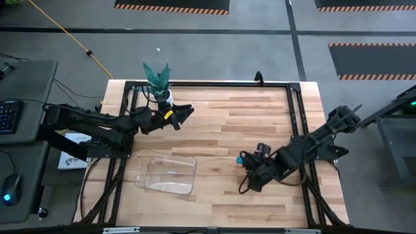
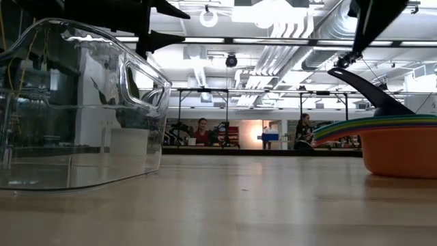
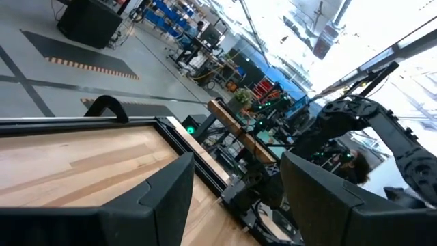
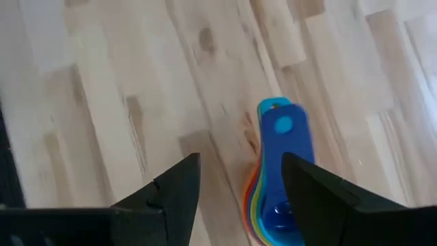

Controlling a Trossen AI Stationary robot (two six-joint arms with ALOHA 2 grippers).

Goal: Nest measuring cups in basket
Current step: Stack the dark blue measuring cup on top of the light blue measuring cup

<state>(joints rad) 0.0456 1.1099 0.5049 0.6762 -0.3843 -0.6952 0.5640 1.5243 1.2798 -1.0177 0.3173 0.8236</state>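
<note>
The measuring cups (image 4: 276, 195) sit nested in one stack on the table; in the low view the stack (image 2: 399, 147) rests on the orange cup's base, with the dark blue handle (image 2: 365, 85) slanting up. My right gripper (image 4: 240, 164) hovers open just above them, one of its fingers over the handles, and shows right of centre in the high view (image 1: 250, 168). The clear basket (image 1: 166, 174) stands on the table's near left part. My left gripper (image 1: 183, 113) is open and raised near the far left.
A white pot with a green plant (image 1: 160, 88) stands at the table's far left, just beside my left gripper. A black frame (image 1: 214, 84) runs round the table's edges. Bare wood lies between the basket (image 2: 75, 102) and the cups. People sit in the room behind.
</note>
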